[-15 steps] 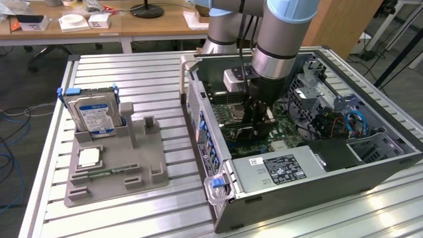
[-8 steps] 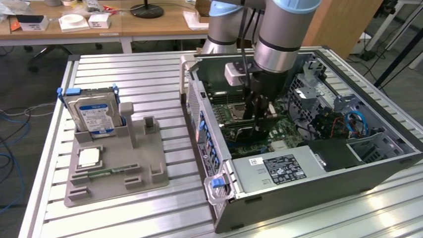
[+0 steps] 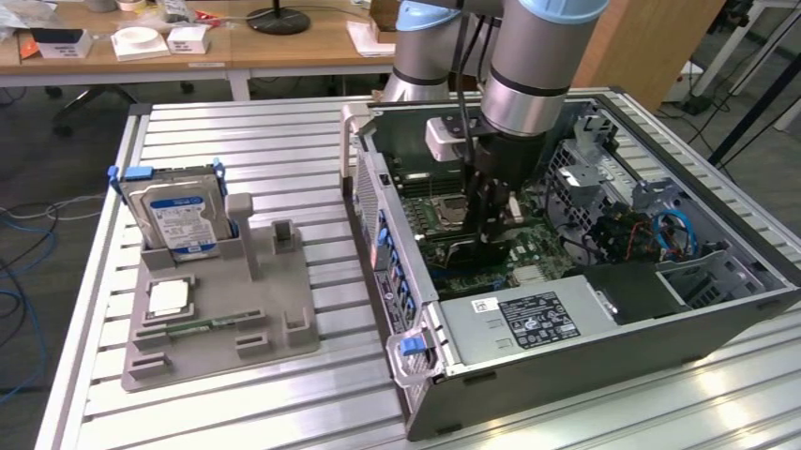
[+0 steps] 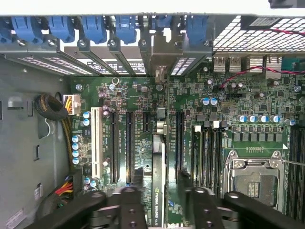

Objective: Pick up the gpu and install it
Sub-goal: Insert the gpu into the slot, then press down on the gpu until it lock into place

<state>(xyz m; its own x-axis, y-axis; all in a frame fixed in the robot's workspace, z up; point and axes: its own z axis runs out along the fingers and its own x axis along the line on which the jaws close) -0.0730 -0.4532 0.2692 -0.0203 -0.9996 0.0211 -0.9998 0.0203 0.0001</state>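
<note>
Between slots, thin dark gpu [image 4: 158,181], edge-on, upright

Silver-grey arm [image 3: 526,89], black gripper [image 3: 498,246]

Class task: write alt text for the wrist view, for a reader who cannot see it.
A thin graphics card stands on edge between the gripper fingers, over a slot on the green motherboard inside an open computer case. Blue clips line the case edge beyond.
</note>
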